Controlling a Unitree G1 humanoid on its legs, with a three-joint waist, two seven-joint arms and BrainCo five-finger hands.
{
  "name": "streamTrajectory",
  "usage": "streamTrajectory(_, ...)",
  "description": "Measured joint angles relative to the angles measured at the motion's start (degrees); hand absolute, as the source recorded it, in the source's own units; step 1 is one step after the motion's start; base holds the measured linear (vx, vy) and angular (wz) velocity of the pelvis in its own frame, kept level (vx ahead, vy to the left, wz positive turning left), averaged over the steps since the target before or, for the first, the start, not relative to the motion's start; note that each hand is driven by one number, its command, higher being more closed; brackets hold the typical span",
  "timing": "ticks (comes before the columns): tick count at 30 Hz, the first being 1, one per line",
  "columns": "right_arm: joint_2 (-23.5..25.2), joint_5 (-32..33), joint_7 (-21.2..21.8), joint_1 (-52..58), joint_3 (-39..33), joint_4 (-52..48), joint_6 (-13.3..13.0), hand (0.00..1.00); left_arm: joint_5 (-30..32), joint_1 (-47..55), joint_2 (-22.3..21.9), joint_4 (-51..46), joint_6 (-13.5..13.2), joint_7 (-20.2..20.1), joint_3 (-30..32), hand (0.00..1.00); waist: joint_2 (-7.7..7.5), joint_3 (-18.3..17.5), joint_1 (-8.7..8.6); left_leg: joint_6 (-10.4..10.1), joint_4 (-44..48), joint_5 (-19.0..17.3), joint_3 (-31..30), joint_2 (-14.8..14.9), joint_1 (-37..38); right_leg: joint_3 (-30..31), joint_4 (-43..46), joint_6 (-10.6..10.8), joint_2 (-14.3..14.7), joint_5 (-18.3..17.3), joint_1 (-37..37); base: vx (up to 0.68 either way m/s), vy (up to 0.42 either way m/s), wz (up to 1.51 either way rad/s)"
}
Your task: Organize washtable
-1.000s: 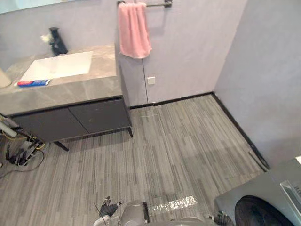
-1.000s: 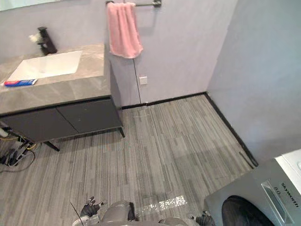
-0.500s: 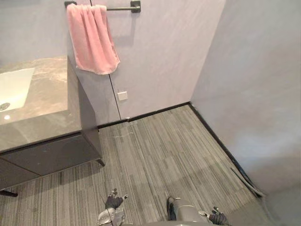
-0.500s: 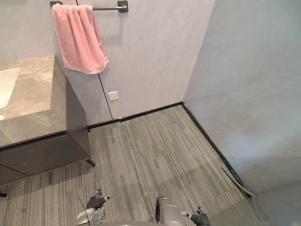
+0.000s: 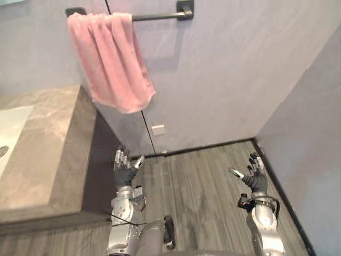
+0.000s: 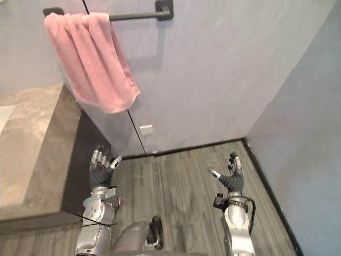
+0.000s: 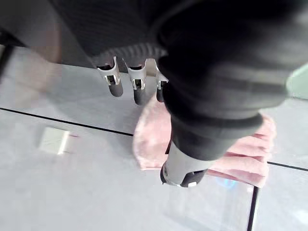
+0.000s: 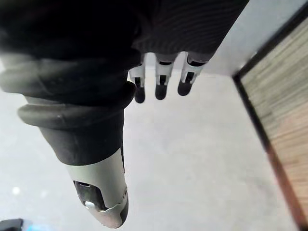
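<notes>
Both hands are raised over the floor, fingers spread and empty: left hand (image 5: 125, 172) beside the table (image 5: 48, 154), right hand (image 5: 254, 176) apart.

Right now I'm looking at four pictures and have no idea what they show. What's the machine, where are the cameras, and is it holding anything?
It is a two-legged humanoid robot in a bathroom. The two wide pictures come from cameras in its head, looking down, so they show nearly the same scene. Its left hand and right hand are raised in front of it, fingers straight, holding nothing. The two close-ups come from a camera on each wrist, looking along that hand. On the wall a pink terry towel hangs over a dark metal rail; the left wrist picture shows it past the fingers. At the left is a grey stone-look washstand counter with a white sink set into it. Lower down are a small white wall socket and striped grey flooring.
</notes>
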Motion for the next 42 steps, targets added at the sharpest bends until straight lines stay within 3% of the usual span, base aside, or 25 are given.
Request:
streamTrajectory(1,-0.48,-0.07,0.45,-0.12,2.68,-0.17,-0.36,0.00,3.35,-0.08,-0.76,-1.72,0.00,1.88,-0.48,0.00,0.49,0.17,0.24,0.56,-1.52,-0.83,-0.96,0.01,4.47,1.86,2.72,-1.14,2.01,-4.82,-3.95,0.80,-0.038,0.50)
streamTrajectory(2,-0.71,-0.05,0.91,0.10,5.21,-2.04,-0.88,0.00,5.72,-0.39,-1.08,-3.13,-0.04,3.54,-1.51,0.00,1.90,0.55,0.53,0.63,-3.57,-0.87,-3.43,0.44,9.15,2.38,0.01,-2.81,4.39,-7.47,-6.40,0.66,-0.030,0.39)
streamTrajectory(3,-0.64,-0.04,1.24,0.76,5.99,-3.14,-1.22,0.00,6.43,-0.70,-1.07,-3.67,-0.10,4.05,-2.04,0.00,2.58,0.54,0.55,0.63,-4.57,-0.87,-4.33,0.78,10.95,2.47,-1.90,-3.10,5.49,-8.19,-7.45,0.73,-0.054,0.73)
streamTrajectory(4,-0.58,0.08,1.77,2.19,7.79,-5.89,-1.98,0.00,9.25,-1.05,-0.99,-5.96,-0.46,5.99,-3.13,0.00,3.79,0.24,0.40,0.56,-6.49,-0.88,-6.46,2.01,14.49,3.35,-9.21,-2.85,8.11,-8.91,-10.15,0.48,-0.068,0.77)
streamTrajectory(5,-0.62,0.07,1.81,2.92,8.37,-7.20,-2.45,0.00,10.66,-0.88,-0.98,-7.39,-1.05,6.96,-3.56,0.00,3.95,-0.20,0.41,-0.33,-6.93,-1.05,-6.62,2.51,15.80,4.28,-14.94,-2.28,9.40,-8.87,-11.04,0.72,-0.103,1.23)
streamTrajectory(6,-0.79,0.11,1.72,4.34,8.45,-9.26,-3.41,0.00,12.92,0.02,-0.94,-10.13,-2.05,8.36,-4.14,0.00,3.05,-0.86,0.07,-4.28,-5.83,-3.02,-7.11,2.67,17.42,6.71,-29.13,-3.16,9.93,-5.39,-11.03,0.61,-0.111,1.04)
streamTrajectory(7,-0.85,0.19,1.71,4.92,8.53,-9.74,-3.73,0.00,13.77,0.54,-0.94,-11.22,-2.39,8.75,-4.32,0.00,2.00,-1.37,0.01,-6.02,-4.59,-4.57,-7.38,2.21,17.59,7.41,-34.48,-3.55,9.15,-1.08,-10.96,0.62,-0.100,1.24)
streamTrajectory(8,-1.93,0.39,1.68,5.88,8.93,-9.59,-3.57,0.00,15.56,1.65,-1.00,-10.91,-2.83,9.93,-4.75,0.00,3.84,-1.56,-0.55,-7.03,-0.32,-7.43,-9.15,3.79,17.92,4.48,-33.41,-5.26,9.71,1.59,-9.23,0.72,-0.112,0.76)
streamTrajectory(9,-3.01,1.56,1.67,6.51,9.59,-10.07,-3.32,0.00,16.94,4.33,-1.24,-10.83,-2.38,10.00,-4.42,0.00,4.16,-1.93,0.92,-9.99,5.55,-5.45,-9.21,4.69,16.12,4.01,-33.79,-6.52,9.78,0.87,-7.41,0.47,-0.057,0.58)
streamTrajectory(11,-3.38,2.49,1.65,7.05,9.51,-11.36,-3.62,0.00,18.28,6.83,-1.07,-10.81,-2.37,9.48,-4.52,0.00,4.14,-1.75,1.97,-10.23,10.91,-5.84,-8.84,6.61,13.03,4.03,-35.89,-7.04,9.56,0.39,-4.68,0.52,-0.101,0.37)
streamTrajectory(12,-3.16,2.76,1.60,7.16,9.37,-11.35,-3.65,0.00,19.36,8.36,-1.01,-10.69,-2.38,9.13,-4.66,0.00,3.98,-1.67,2.33,-10.05,13.50,-5.96,-8.07,9.41,10.13,3.88,-38.31,-7.09,9.51,0.36,-1.65,0.51,-0.103,0.52)
streamTrajectory(14,-3.15,2.93,1.51,6.62,9.39,-11.30,-3.68,0.00,20.42,9.82,-0.99,-10.36,-2.42,8.16,-4.88,0.00,2.84,-1.79,2.59,-9.98,10.72,-5.99,-7.67,10.88,7.57,3.81,-40.69,-7.06,8.50,0.35,0.74,0.32,-0.040,0.40)
streamTrajectory(15,-3.25,2.97,1.46,5.92,9.37,-10.96,-3.82,0.00,20.91,10.49,-1.02,-9.97,-2.45,7.93,-4.88,0.00,2.45,-2.07,2.96,-10.03,7.25,-5.92,-7.96,10.78,7.00,3.62,-41.43,-6.92,7.96,0.32,1.07,0.29,-0.011,0.06)
streamTrajectory(17,-3.52,3.67,1.27,4.00,8.90,-9.59,-4.10,0.00,21.54,12.36,-1.11,-8.41,-2.41,7.27,-5.46,0.00,3.40,-2.81,3.94,-11.48,-4.78,-3.01,-9.81,10.49,5.63,3.58,-43.49,-5.01,7.79,-0.54,1.93,0.28,0.079,-0.16)
streamTrajectory(18,-3.41,4.21,1.15,4.08,7.52,-8.72,-4.83,0.00,21.92,13.43,-1.12,-7.20,-2.40,6.85,-6.39,0.00,4.54,-3.40,3.70,-10.93,-9.69,2.55,-11.12,10.47,4.72,3.22,-45.23,-4.17,8.47,-1.05,3.02,0.26,0.164,-0.09)
streamTrajectory(19,-3.41,4.61,1.14,4.50,6.84,-7.28,-5.17,0.00,22.15,14.24,-0.65,-6.26,-2.40,6.19,-7.28,0.00,5.58,-4.30,3.94,-12.15,-10.94,5.37,-12.04,10.31,4.67,3.38,-45.76,-3.66,8.72,-1.36,3.89,0.25,0.198,-0.05)
streamTrajectory(20,-2.77,4.75,1.12,4.81,7.09,-5.15,-4.83,0.00,22.48,15.59,-0.03,-5.32,-2.39,5.34,-7.46,0.00,4.08,-4.67,3.60,-11.89,-12.56,5.97,-11.89,8.87,6.65,3.87,-46.13,-3.09,7.25,-1.71,5.08,0.22,0.169,-0.07)
streamTrajectory(23,-1.46,5.12,0.15,5.72,7.20,-3.41,-4.69,0.00,22.44,16.72,0.92,-4.96,-2.41,3.22,-8.29,0.00,2.07,-5.04,3.32,-10.78,-15.15,6.74,-12.17,6.70,8.58,3.72,-45.94,-1.96,4.79,-2.41,5.65,0.17,0.133,0.21)
streamTrajectory(29,-1.83,5.17,0.47,4.28,10.58,-1.22,-4.44,0.00,22.53,18.22,2.86,-4.78,-2.45,2.02,-8.33,0.00,1.91,-5.08,3.90,-10.30,-17.60,7.78,-12.34,6.03,10.35,3.73,-46.50,-1.92,4.14,-2.37,6.46,0.00,0.044,0.01)
streamTrajectory(35,-1.86,5.08,0.52,2.12,14.39,0.63,-3.75,0.00,24.43,18.00,0.44,-12.39,-2.18,5.86,-3.87,0.00,2.07,-5.02,3.83,-10.26,-23.45,11.44,-14.00,5.44,10.88,2.98,-49.54,-2.05,4.23,-2.27,6.49,-0.12,-0.035,0.11)
streamTrajectory(39,-2.24,4.62,0.51,0.29,15.12,0.83,-3.20,0.00,25.85,15.82,-1.80,-23.26,-2.24,11.72,0.85,0.00,2.61,-5.02,3.91,-10.22,-28.52,15.12,-15.13,5.45,12.91,1.81,-50.21,-1.72,4.18,-1.90,6.51,-0.08,-0.009,0.18)
streamTrajectory(42,-2.18,4.66,0.51,-2.66,16.31,2.61,-3.15,0.00,26.04,15.18,-2.24,-25.83,-2.24,13.66,1.85,0.00,2.85,-5.06,3.91,-10.37,-30.57,16.98,-15.40,5.45,13.27,1.52,-51.34,-1.48,4.16,-0.82,6.77,-0.01,0.010,0.04)
